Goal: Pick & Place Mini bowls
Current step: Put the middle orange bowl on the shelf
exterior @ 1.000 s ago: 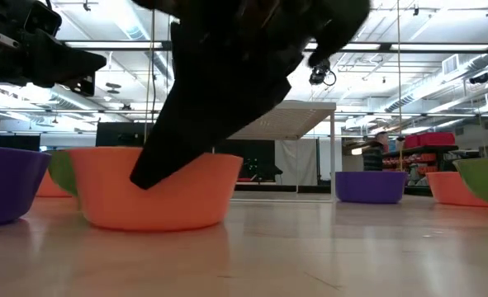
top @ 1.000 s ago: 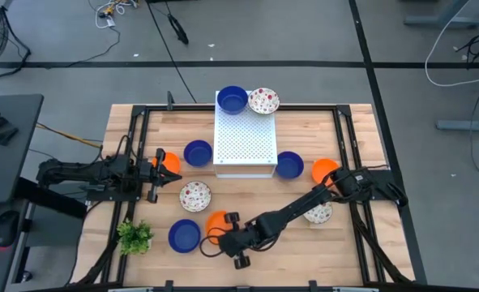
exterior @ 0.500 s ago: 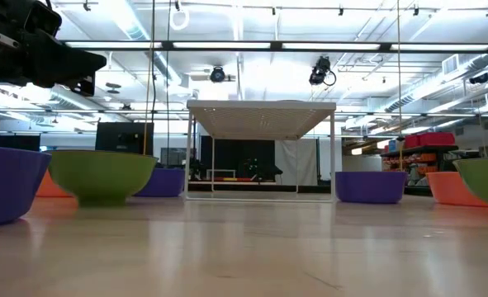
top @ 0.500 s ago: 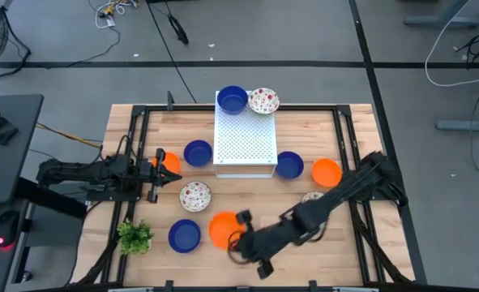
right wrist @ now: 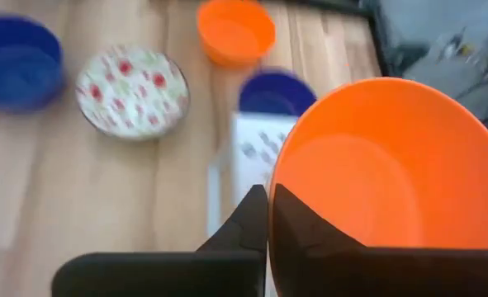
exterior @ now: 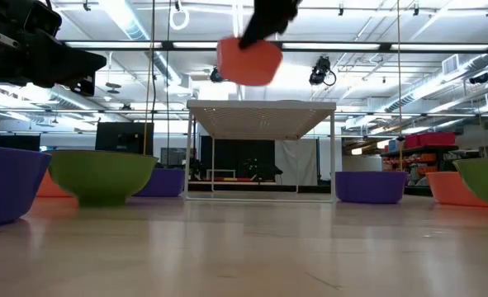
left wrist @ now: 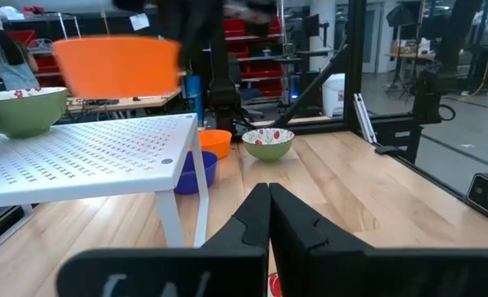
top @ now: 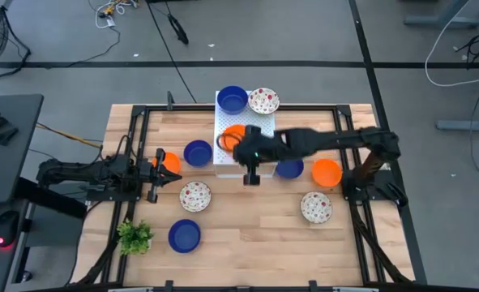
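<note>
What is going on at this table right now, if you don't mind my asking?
The right arm's tool is shut on the rim of an orange mini bowl and holds it in the air above the white perforated board. A blue bowl and a speckled bowl already sit on the board's far end. The other bowls lie scattered on the wooden table. The left arm's tool waits shut at the table's left side, beside another orange bowl.
</note>
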